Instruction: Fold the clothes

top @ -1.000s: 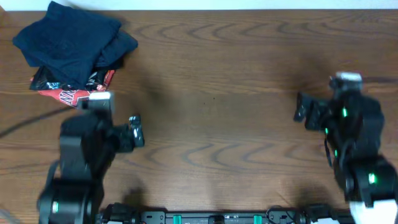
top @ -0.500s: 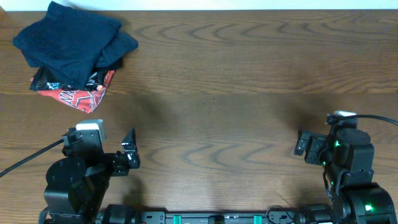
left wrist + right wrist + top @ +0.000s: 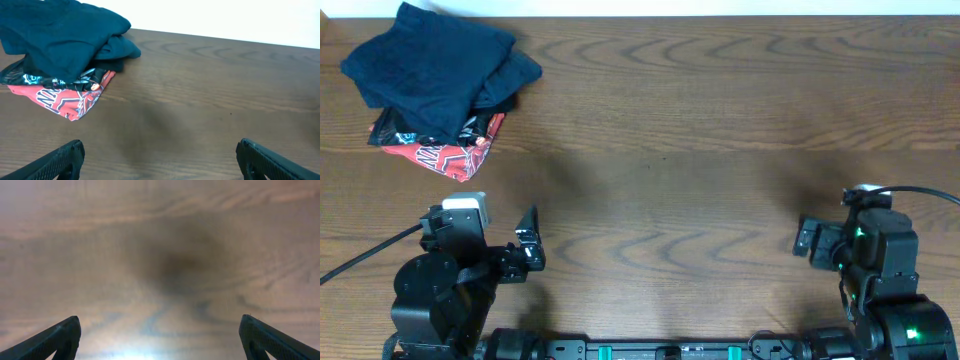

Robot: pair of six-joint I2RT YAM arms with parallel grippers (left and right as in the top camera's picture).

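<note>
Plain navy clothes (image 3: 430, 65); red-and-black printed garment (image 3: 445, 155)

A plain dark navy-blue soft fabric garment (image 3: 432, 62) lies folded into a loose, rumpled bundle of several overlapping layers, and one thick fold slumps off its right side. It rests on a folded red garment with black and white print (image 3: 440, 150), covering most of it, so only the red near edge and one corner show. In the left wrist view, the navy bundle (image 3: 60, 35) and the red piece (image 3: 65, 97) lie ahead of the left gripper (image 3: 159, 162), off to the left beyond its left finger (image 3: 57, 160) and well apart from both fingers. The pile lies far across the table from the right gripper (image 3: 807, 238).
</note>
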